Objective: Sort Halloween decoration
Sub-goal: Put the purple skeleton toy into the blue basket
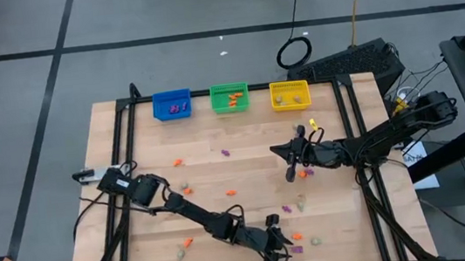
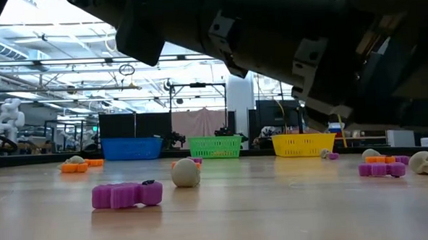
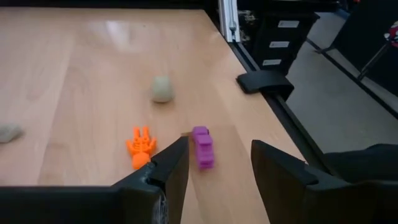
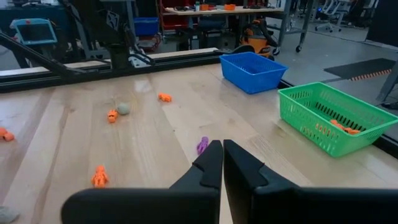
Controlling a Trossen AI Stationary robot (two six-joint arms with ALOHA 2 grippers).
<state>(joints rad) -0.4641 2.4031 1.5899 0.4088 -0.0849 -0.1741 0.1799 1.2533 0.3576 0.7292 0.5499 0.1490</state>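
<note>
So the left gripper [image 3: 214,168] is down near the front edge of the wooden table [image 1: 219,163], jaws spread apart, with a purple trinket [image 3: 203,147] lying on the wood between its fingers, not gripped. An orange trinket [image 3: 140,146] sits just beside it and a pale one [image 3: 162,89] farther off. The right gripper [image 1: 291,175] hangs mid-table with jaws pressed together, holding nothing. More trinkets are scattered about, some already in the blue bin [image 1: 172,105], green bin [image 1: 230,97] and yellow bin [image 1: 290,95].

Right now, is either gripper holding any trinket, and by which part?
Nothing is held. The left gripper stands open over a purple trinket without touching it; the right gripper is shut and empty.
</note>
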